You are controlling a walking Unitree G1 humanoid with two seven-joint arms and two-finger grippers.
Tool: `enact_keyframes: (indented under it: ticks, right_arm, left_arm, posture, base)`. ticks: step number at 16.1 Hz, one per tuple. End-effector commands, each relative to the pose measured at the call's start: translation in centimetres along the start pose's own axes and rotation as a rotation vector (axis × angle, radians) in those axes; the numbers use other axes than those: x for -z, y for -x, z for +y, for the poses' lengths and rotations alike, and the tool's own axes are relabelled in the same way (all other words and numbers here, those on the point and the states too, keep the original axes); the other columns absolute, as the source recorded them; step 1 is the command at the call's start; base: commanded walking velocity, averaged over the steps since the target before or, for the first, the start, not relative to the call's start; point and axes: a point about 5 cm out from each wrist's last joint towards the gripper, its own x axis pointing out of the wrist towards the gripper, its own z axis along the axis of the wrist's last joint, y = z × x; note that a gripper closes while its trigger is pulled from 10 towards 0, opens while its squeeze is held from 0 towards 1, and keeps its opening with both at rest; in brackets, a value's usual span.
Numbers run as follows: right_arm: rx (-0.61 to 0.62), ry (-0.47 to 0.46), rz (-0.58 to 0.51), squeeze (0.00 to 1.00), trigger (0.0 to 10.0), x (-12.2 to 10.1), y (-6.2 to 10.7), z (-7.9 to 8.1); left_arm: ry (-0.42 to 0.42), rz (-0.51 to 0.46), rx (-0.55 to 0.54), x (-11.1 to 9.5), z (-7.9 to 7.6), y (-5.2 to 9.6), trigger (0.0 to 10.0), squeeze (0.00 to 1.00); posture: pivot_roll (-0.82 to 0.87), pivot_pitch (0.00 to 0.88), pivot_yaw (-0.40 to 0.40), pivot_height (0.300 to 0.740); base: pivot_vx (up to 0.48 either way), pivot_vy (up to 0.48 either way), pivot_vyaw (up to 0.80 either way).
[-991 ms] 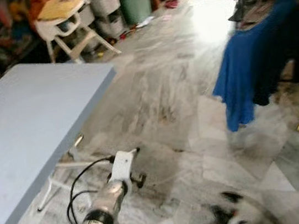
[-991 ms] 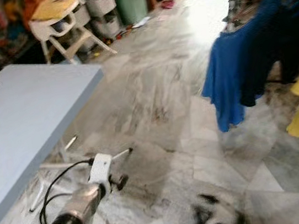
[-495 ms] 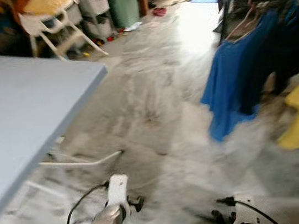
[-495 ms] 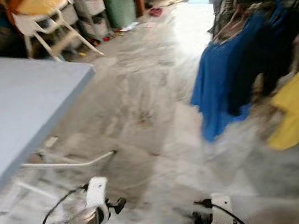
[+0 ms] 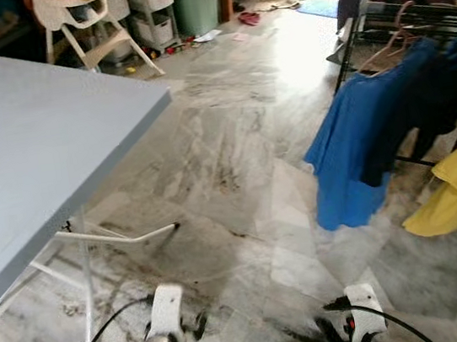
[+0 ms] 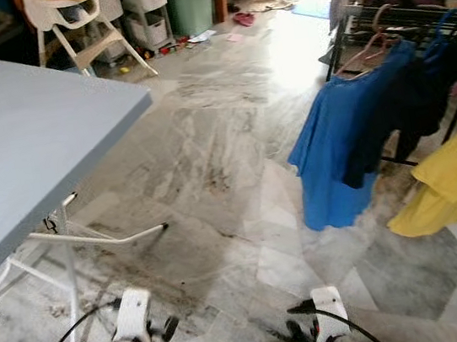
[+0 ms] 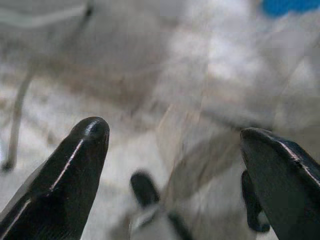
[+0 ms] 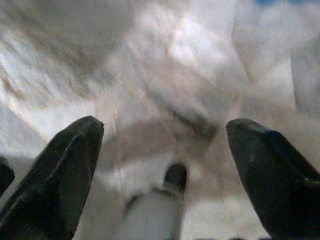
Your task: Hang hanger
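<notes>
Hanger (image 6: 367, 50) on rack (image 6: 410, 5) — beyond floor (image 6: 233, 145)

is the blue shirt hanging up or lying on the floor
Hanging. The blue shirt drapes from a pink hanger on the black drying rack, its hem just above the marble floor.

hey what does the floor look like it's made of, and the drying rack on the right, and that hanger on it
The floor: polished marble-look tiles, grey-veined, with window glare and visible joints. The drying rack: thin dark bars, probably painted or coated metal. The hanger: pale pinkish, likely plastic, though too small to be sure.
</notes>
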Motion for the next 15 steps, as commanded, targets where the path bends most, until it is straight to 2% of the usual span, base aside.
enact_keyframes:
  ticks: [1, 2, 3, 4, 6, 8, 9, 10, 11, 12, 13, 15]
  right_arm:
    - [-0.034, -0.015, -0.124, 0.00, 10.0, -1.8, 0.0, 0.0]
    - [-0.067, -0.023, -0.257, 0.00, 10.0, -4.0, 0.3, 0.3]
    - [-0.071, -0.018, -0.295, 0.00, 10.0, -4.6, 0.6, 0.4]
    - [-0.059, -0.020, -0.417, 0.00, 10.0, -6.9, 1.6, 0.7]
    - [-0.002, 0.035, -0.525, 0.00, 10.0, -9.4, 3.2, 0.9]
    - [0.050, 0.046, -0.618, 0.00, 10.0, -11.1, 4.7, 0.7]
    - [0.106, 0.111, -0.638, 0.00, 10.0, -11.7, 6.1, 0.1]
    - [0.082, 0.137, -0.665, 0.00, 10.0, -11.7, 7.1, 0.0]
    - [0.125, 0.169, -0.683, 0.00, 10.0, -11.6, 7.8, -0.3]
    - [0.148, 0.142, -0.704, 0.66, 10.0, -11.5, 8.7, -0.3]
    - [0.233, 0.117, -0.733, 1.00, 10.0, -11.7, 9.5, -0.7]
    - [0.268, 0.051, -0.747, 1.00, 10.0, -12.1, 9.8, -0.4]
  left_arm:
    - [-0.047, -0.085, 0.041, -1.6, 0.1, -0.1, 10.0, 0.00]
    - [-0.069, -0.153, 0.078, -2.7, 0.7, 0.2, 10.0, 0.00]
    - [-0.081, -0.184, 0.083, -3.2, 0.9, 0.3, 10.0, 0.00]
    - [-0.098, -0.289, 0.053, -5.3, 2.2, 0.8, 10.0, 0.00]
    - [-0.160, -0.474, -0.041, -8.3, 4.3, 2.6, 10.0, 0.00]
    - [-0.165, -0.552, -0.124, -9.1, 5.6, 4.2, 10.0, 0.00]
    - [-0.203, -0.597, -0.161, -9.1, 5.5, 5.4, 10.0, 0.00]
    - [-0.202, -0.623, -0.186, -8.8, 5.3, 6.1, 10.0, 0.52]
    - [-0.185, -0.640, -0.205, -8.4, 5.2, 6.6, 10.0, 1.00]
    - [-0.167, -0.659, -0.205, -8.0, 4.8, 7.0, 10.0, 1.00]
    - [-0.158, -0.675, -0.251, -8.5, 4.6, 7.0, 10.0, 1.00]
    - [-0.163, -0.713, -0.248, -9.7, 4.2, 7.2, 10.0, 1.00]
  posture:
    - [-0.22, 0.141, 0.012, 0.740]
    - [-0.23, 0.156, 0.016, 0.740]
    - [-0.22, 0.147, 0.017, 0.740]
    - [-0.19, 0.112, 0.006, 0.740]
    - [-0.17, 0.124, 0.027, 0.740]
    - [-0.16, 0.131, 0.031, 0.740]
    - [-0.15, 0.125, 0.037, 0.740]
    - [-0.14, 0.115, 0.040, 0.740]
    - [-0.15, 0.106, 0.046, 0.740]
    - [-0.16, 0.104, 0.053, 0.740]
    - [-0.14, 0.117, 0.050, 0.740]
    - [-0.15, 0.127, 0.057, 0.740]
  base:
    - [0.000, 0.000, 0.00]
    - [0.000, 0.000, 0.00]
    - [0.000, 0.000, 0.00]
    - [0.000, 0.000, 0.00]
    - [0.000, 0.000, 0.00]
    - [0.000, 0.000, 0.00]
    - [0.000, 0.000, 0.00]
    - [0.000, 0.000, 0.00]
    - [0.000, 0.000, 0.00]
    - [0.000, 0.000, 0.00]
    - [0.000, 0.000, 0.00]
    - [0.000, 0.000, 0.00]
